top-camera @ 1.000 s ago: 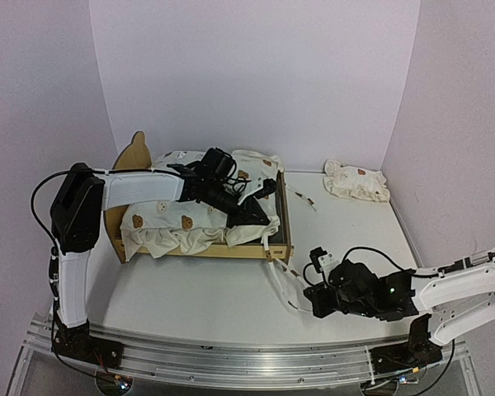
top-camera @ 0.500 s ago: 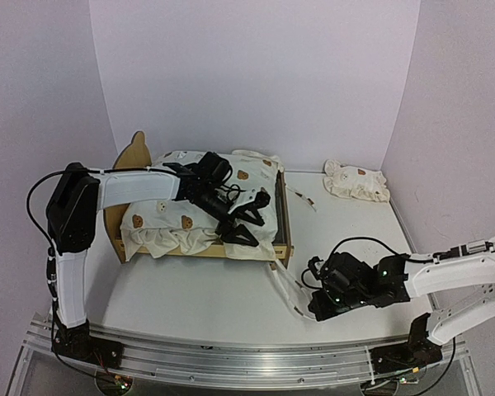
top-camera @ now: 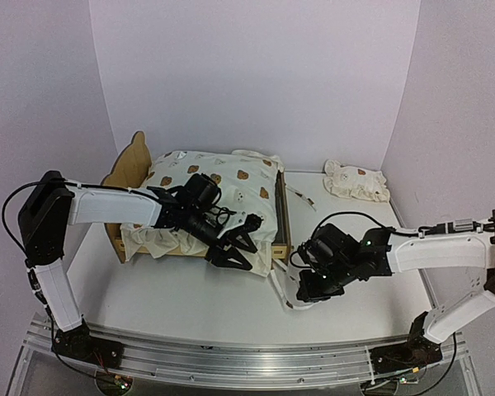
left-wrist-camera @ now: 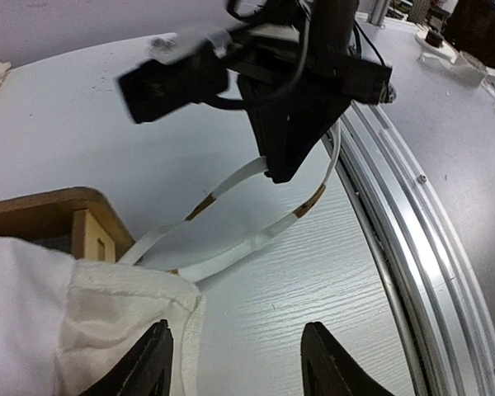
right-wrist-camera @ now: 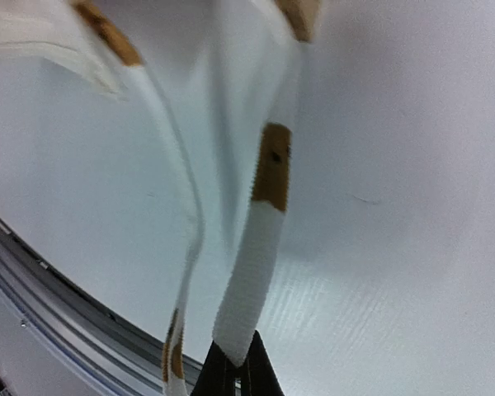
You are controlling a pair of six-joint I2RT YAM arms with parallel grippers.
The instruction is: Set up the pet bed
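Backdrop: pale lilac walls (top-camera: pixel 256 74) closed in a white table (top-camera: pixel 190 305) on three sides.
Pet bed: the plywood pet bed (top-camera: pixel 132 158) stood on the left half of the table, toward the back. Its ear-shaped headboard was at the left end and its foot rail faced the right arm.
Cushion: a cream bear-print cushion (top-camera: pixel 206 177) lay over the frame, bunched up and spilling over the near rail.
Tie strings: white tie strings (right-wrist-camera: pixel 256 247) with brown marks ran from the cushion's corner at the foot of the bed out across the table.
Left gripper: the left gripper (left-wrist-camera: pixel 239 367) hung at the near foot corner of the bed. Its fingers were clearly apart with nothing between them, and the cushion's corner was just beside one finger.
Right gripper: the right gripper (right-wrist-camera: pixel 235 375) sat low over the table just right of the bed's foot, fingertips pinched together on one of the tie strings.
Pillow: a small ruffled pillow (top-camera: pixel 357 181) lay at the back right corner, well apart from the bed.
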